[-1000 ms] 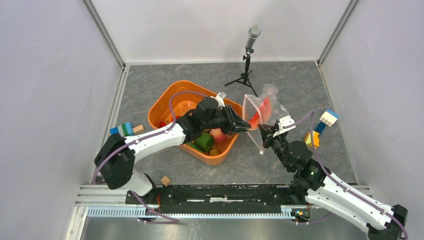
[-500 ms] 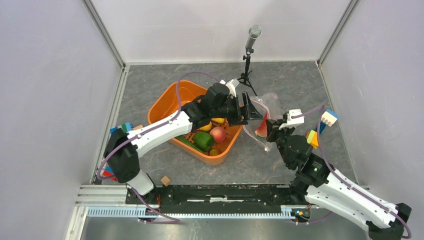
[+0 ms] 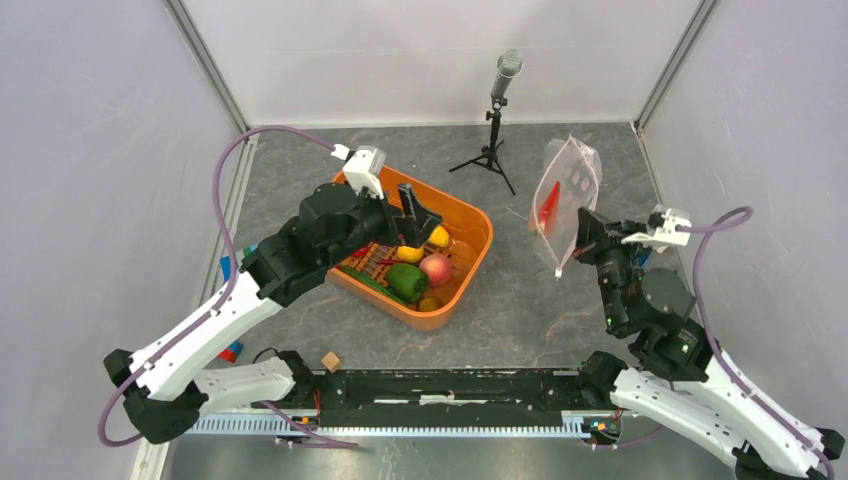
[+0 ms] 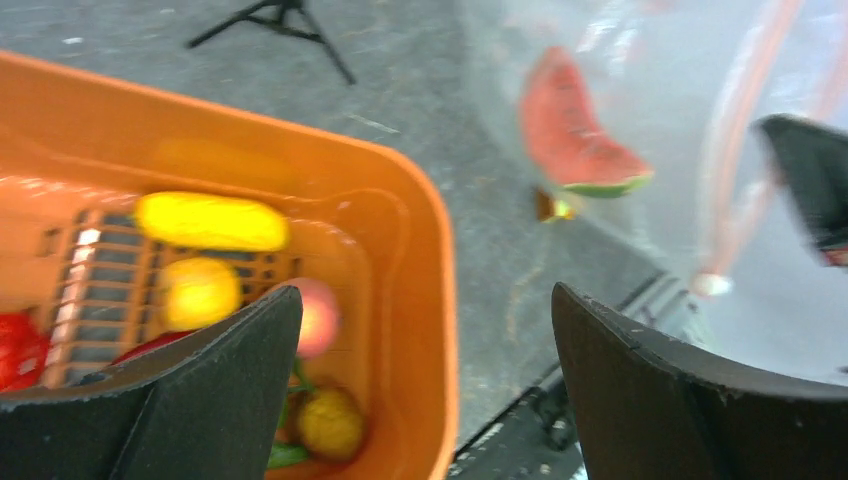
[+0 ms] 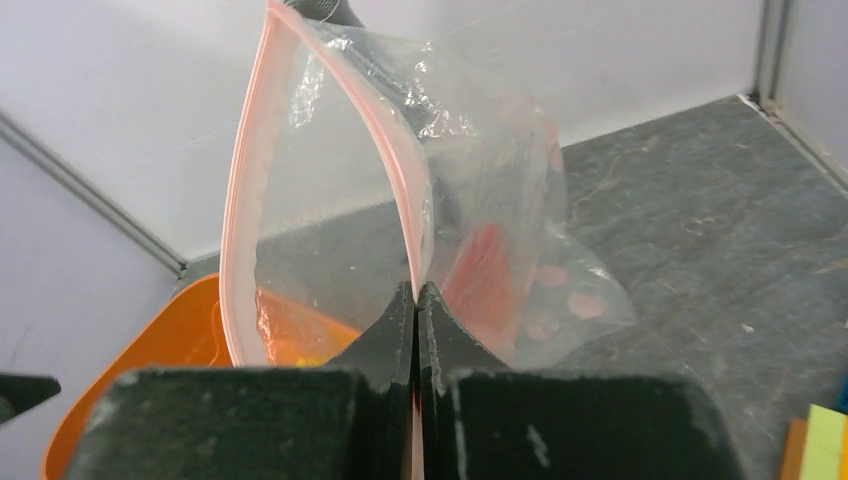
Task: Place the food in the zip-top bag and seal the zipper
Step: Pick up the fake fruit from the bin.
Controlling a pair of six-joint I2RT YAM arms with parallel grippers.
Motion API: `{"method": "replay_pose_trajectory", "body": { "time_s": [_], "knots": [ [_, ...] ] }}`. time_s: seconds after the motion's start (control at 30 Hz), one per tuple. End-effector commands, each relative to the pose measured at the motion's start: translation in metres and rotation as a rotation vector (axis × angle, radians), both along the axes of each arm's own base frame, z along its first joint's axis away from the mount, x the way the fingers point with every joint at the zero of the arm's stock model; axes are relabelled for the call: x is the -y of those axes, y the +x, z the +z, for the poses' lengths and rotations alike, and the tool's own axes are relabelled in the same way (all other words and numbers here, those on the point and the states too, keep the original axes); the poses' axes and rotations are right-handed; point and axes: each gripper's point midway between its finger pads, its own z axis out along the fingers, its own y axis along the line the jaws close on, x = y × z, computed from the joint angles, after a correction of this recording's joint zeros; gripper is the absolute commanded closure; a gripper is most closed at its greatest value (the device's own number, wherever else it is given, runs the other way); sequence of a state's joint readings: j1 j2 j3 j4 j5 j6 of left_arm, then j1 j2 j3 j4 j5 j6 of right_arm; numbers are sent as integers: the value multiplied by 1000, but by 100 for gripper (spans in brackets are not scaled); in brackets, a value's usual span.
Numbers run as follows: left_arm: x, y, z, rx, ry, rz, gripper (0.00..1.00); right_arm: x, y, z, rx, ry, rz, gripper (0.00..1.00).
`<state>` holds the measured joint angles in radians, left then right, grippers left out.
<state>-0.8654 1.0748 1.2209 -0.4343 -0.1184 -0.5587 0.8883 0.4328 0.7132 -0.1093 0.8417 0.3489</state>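
The zip-top bag (image 3: 568, 180) hangs in the air at the right, clear with pinkish dots, and its mouth gapes. My right gripper (image 5: 417, 292) is shut on the bag's pink zipper (image 5: 242, 190) edge. A red watermelon slice (image 4: 575, 135) lies inside the bag. The rest of the food sits in the orange basket (image 3: 470, 262): a green pepper (image 3: 405, 282), a pinkish apple (image 3: 436, 268) and yellow pieces (image 4: 210, 220). My left gripper (image 3: 415, 208) hovers above the basket, open, with nothing between its fingers (image 4: 215, 390).
A microphone on a small tripod (image 3: 493, 130) stands behind the basket and the bag. A small wooden cube (image 3: 330, 361) lies near the front rail. Coloured blocks (image 3: 229, 351) lie at the left, and others (image 5: 820, 440) lie by my right arm.
My left gripper opened, let go of the red slice inside the bag and drew back left over the basket. My right gripper lifted the bag up and to the right.
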Motion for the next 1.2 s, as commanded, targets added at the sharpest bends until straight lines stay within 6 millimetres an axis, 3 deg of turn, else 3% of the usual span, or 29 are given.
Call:
{"method": "replay_pose_trajectory", "body": {
  "time_s": [0.0, 0.07, 0.17, 0.27, 0.43, 0.63, 0.83, 1.0, 1.17],
  "knots": [
    [-44, 24, -58, -40, 242, 134, 0, 29, 1, -10, -130, -82, -178, 100],
    [-52, 27, -69, -62, 278, 153, 0, 17, 8, -25, -89, -202, -130, 100],
    [-57, 31, -91, -67, 357, 110, 0, -7, 16, -58, -266, -392, -50, 100],
    [-57, 37, -117, -153, 419, 71, 0, -16, 19, -83, -309, -381, -40, 100],
    [-53, 64, -151, -237, 401, 55, 0, -27, 13, -82, -169, -202, 53, 100],
    [-45, 113, -177, -310, 276, 139, 0, -29, 15, -100, -267, -301, 48, 100],
    [-30, 145, -199, -338, 262, 141, 0, -54, 17, -116, -265, -267, 141, 100],
    [-30, 148, -231, -385, 303, 129, 0, -60, 18, -129, -288, -272, 160, 100],
    [-30, 120, -223, -394, 271, 51, 1, -60, 19, -132, -290, -279, 158, 100]
  ]
}}
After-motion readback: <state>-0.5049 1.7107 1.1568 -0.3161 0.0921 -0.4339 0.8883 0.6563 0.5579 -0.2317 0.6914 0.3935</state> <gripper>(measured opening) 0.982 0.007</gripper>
